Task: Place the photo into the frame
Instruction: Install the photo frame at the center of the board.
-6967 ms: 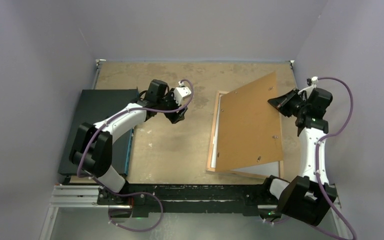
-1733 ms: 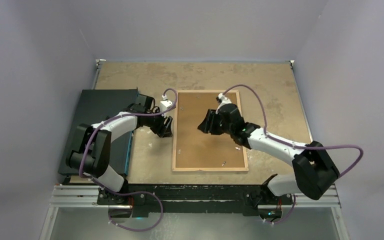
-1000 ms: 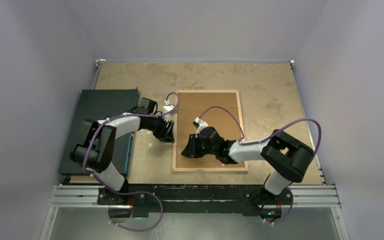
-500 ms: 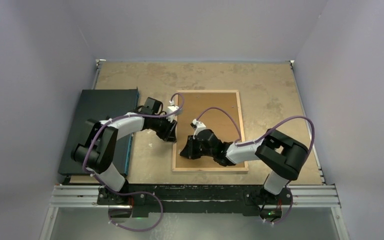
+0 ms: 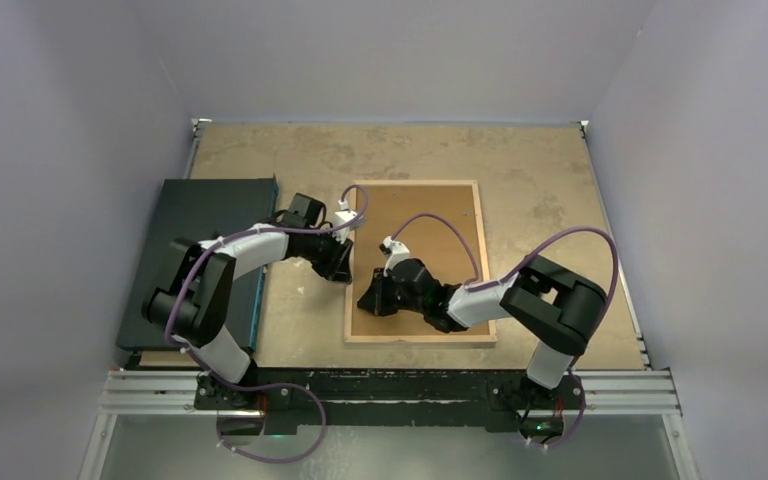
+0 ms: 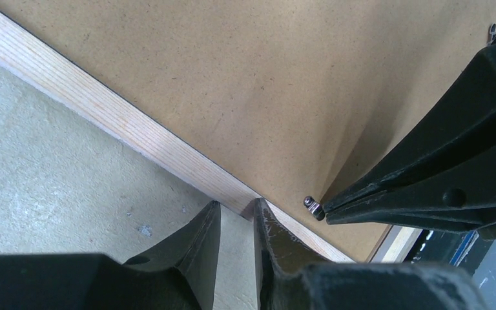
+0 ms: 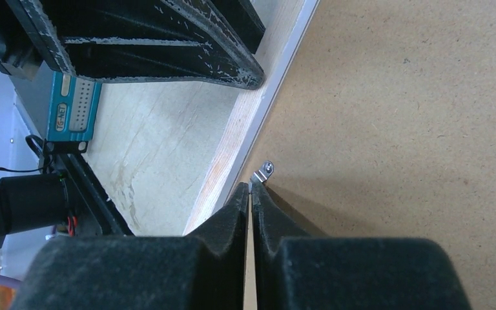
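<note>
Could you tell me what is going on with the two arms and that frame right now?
The frame lies face down on the table, with its brown backing board in place. The left gripper has its tips against the frame's left wooden border, fingers slightly apart. The right gripper, closed to a slit, sits at a small metal tab on the backing near that edge. Whether it pinches the tab is unclear. The photo is not visible.

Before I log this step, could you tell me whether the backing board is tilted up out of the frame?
No, the top view shows the backing board lying flat within the wood border of the frame.
</note>
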Robot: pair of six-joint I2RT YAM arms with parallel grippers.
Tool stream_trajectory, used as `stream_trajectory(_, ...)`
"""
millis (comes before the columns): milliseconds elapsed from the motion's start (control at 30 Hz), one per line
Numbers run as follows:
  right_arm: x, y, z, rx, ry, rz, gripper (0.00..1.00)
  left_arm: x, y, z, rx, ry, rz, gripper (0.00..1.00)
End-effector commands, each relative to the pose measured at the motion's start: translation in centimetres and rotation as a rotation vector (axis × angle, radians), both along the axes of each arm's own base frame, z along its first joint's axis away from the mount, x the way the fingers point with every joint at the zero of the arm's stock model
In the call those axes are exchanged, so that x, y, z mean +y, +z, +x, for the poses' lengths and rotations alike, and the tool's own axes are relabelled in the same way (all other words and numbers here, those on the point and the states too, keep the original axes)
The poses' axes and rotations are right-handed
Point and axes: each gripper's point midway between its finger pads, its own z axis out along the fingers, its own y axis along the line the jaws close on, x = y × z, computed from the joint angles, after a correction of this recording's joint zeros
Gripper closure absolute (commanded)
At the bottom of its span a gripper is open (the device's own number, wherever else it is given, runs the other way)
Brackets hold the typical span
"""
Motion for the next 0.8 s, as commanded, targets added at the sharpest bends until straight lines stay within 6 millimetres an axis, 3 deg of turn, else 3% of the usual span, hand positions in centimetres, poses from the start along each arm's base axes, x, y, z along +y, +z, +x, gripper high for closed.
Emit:
stream_trajectory(0,0.9,0.7,1.2,-0.051,-0.017,0.013,0.94,0.6,-1.5,0.7,-0.022,-0.003,0.071,0.86)
stream_trajectory(267,1.7,0.4,1.4,-0.051,-0.019,0.025,1.0,0.6,-1.5,0.5,-0.021,-0.008,0.071,0.91)
stream_trajectory(467,1.9,1.3,2.4,-0.09,-0.049,0.029,1.0,0.6,-1.5,0.5,-0.022,-0.012,0.069,0.93)
stream_trajectory(633,1.9,5.0,2.3,-0.156,-0.029,0.099,1.0,0.4,-0.2,0.9,-0.037,-0.02,0.06,0.94)
stream_trajectory(767,0.7,7.9,2.3,-0.232,-0.051,0.142,0.9,0.3,1.7,1.9,-0.069,-0.014,0.034,0.94)
